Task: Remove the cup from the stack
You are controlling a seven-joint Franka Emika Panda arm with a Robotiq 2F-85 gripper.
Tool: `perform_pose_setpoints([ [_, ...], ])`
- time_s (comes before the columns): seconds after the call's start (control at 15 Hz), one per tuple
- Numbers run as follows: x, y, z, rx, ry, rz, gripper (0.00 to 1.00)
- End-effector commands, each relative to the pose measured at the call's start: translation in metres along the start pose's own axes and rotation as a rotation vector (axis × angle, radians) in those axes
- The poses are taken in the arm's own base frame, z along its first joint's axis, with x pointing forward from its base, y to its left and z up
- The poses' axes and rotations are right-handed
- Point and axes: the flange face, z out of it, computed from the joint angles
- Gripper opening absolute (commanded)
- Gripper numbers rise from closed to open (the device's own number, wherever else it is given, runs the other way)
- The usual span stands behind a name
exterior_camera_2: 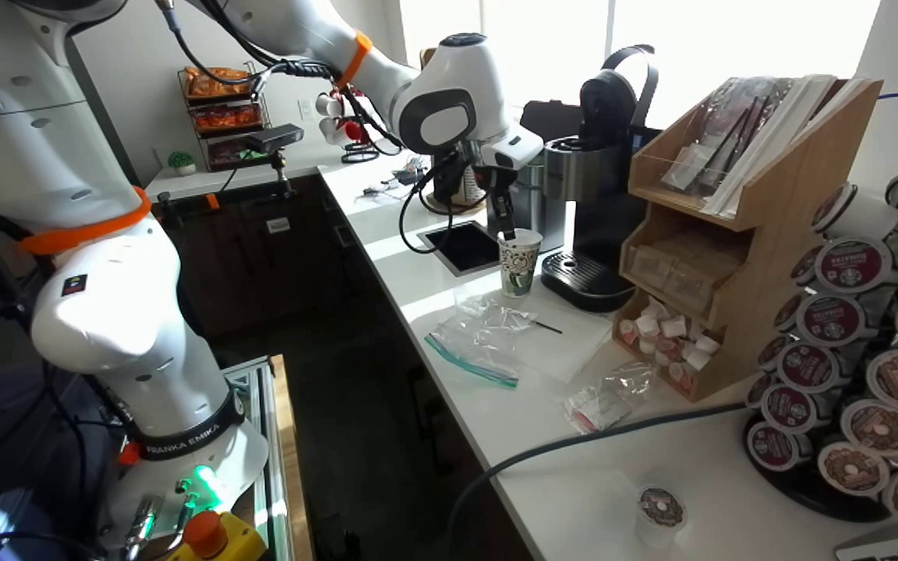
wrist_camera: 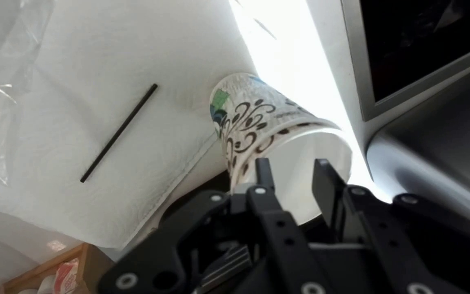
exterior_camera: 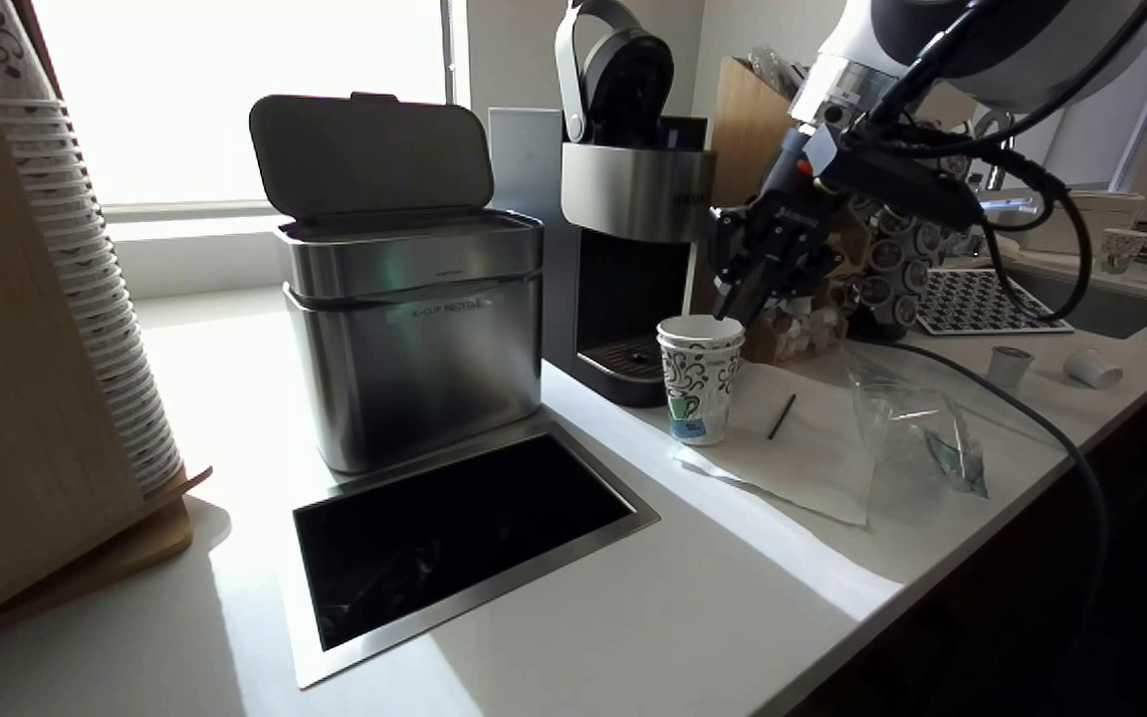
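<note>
Paper cup (exterior_camera: 700, 331), white with brown swirls, nested in a matching cup (exterior_camera: 697, 393); together they form the stack (exterior_camera_2: 520, 266), standing upright on the counter (exterior_camera: 554, 607) at the edge of a white paper sheet (wrist_camera: 169, 134), just beside a coffee maker (exterior_camera: 633, 194). At its mouth is the robot's gripper (wrist_camera: 293, 173), jaws spread with a gap between; whether either side touches the paper cannot be told. A black stick (wrist_camera: 119, 132) lies on the sheet, with a plastic bag (exterior_camera_2: 488, 339) near it.
</note>
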Motion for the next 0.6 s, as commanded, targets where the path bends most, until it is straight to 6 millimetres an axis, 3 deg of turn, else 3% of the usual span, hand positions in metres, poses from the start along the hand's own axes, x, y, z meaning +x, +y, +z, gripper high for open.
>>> perform_pose_setpoints([
  [0.0,-0.0039,0.0016,-0.0084,-0.014,-0.009,-0.008,0.66],
  [0.33,-0.0072,0.0060,-0.0092,-0.072,-0.029,-0.057,0.99],
  [0.53,-0.0084,0.0077,-0.0034,-0.106,-0.042,-0.095,1.00],
])
